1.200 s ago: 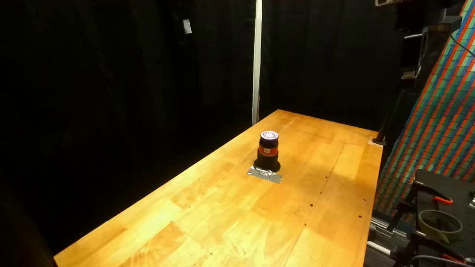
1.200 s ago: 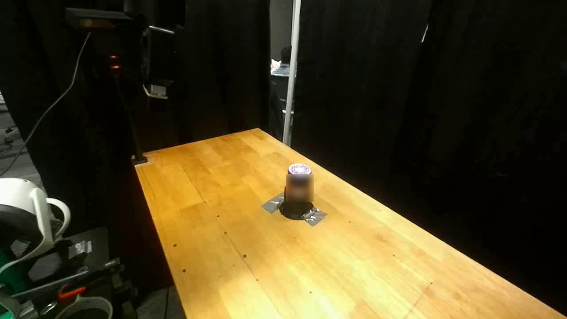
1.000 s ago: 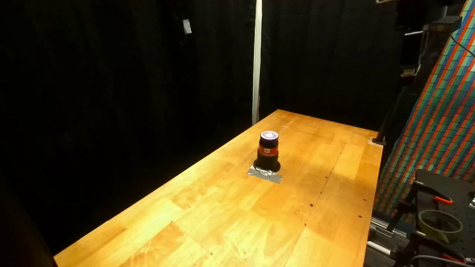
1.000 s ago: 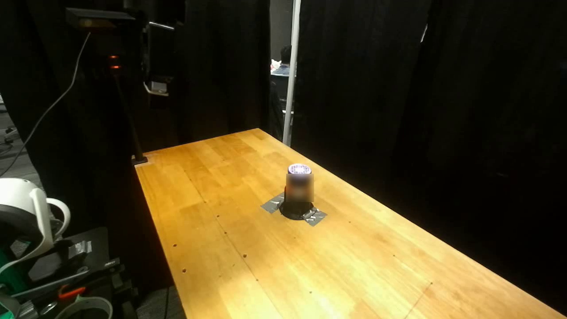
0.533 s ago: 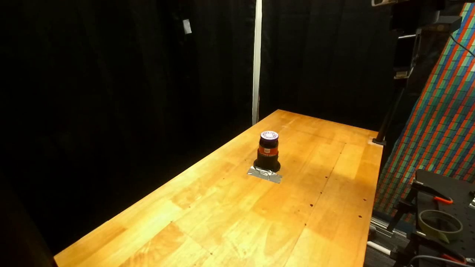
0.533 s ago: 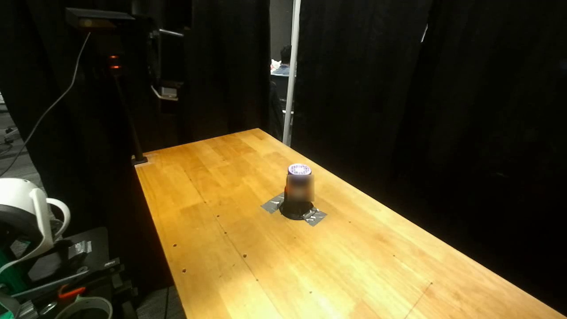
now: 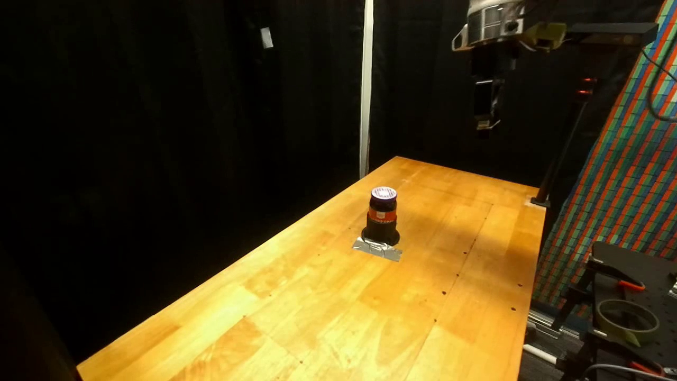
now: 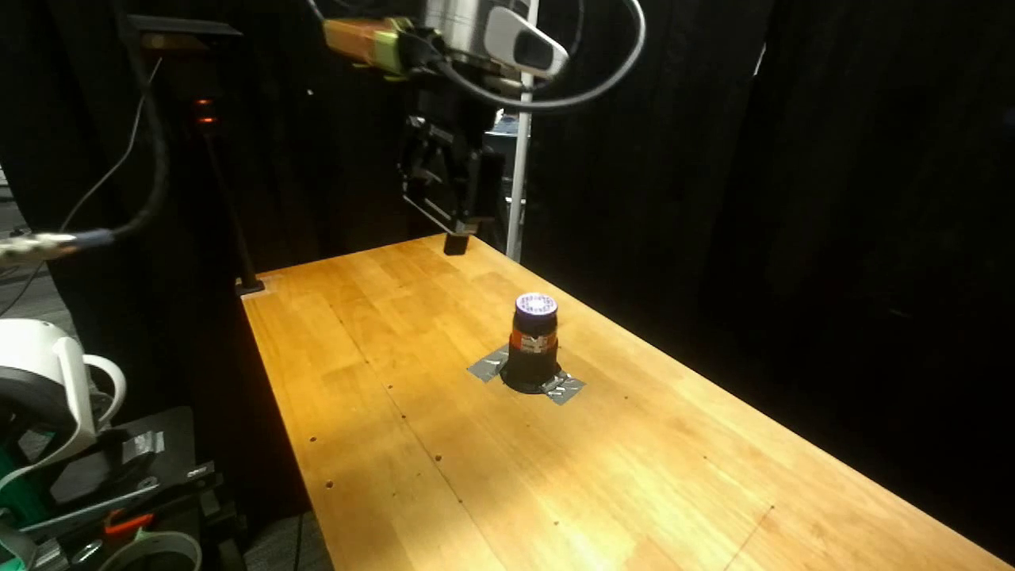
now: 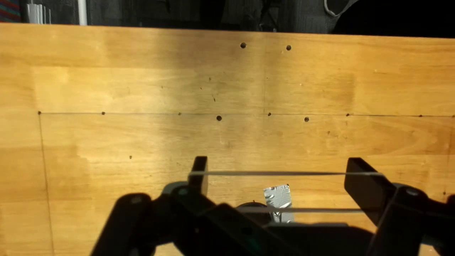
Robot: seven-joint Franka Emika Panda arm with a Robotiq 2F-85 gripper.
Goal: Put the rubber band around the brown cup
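Observation:
The cup (image 7: 382, 216) stands upright on the wooden table (image 7: 338, 307). It is dark, with an orange-red band and a whitish patterned top. It also shows in an exterior view (image 8: 534, 342). In the wrist view only the edge of its black base (image 9: 250, 204) shows; my gripper hides the rest. My gripper (image 9: 277, 170) is open, its fingers wide apart. The rubber band (image 9: 270, 173) is stretched around both fingers as two near-parallel strands. My gripper hangs above the table, higher than the cup and beyond it in both exterior views (image 7: 484, 127) (image 8: 466, 234).
Silver tape (image 7: 378, 248) holds the cup's base to the table; another strip (image 8: 488, 365) shows in an exterior view. A dark stand (image 8: 230, 206) rises at the table's far corner. A black cart (image 7: 634, 275) and a white kettle (image 8: 32, 345) are beside the table.
The arm has swung in over the table, leftward in one exterior picture and rightward in the other, and the gripper is closer to the cup. The cup has not moved.

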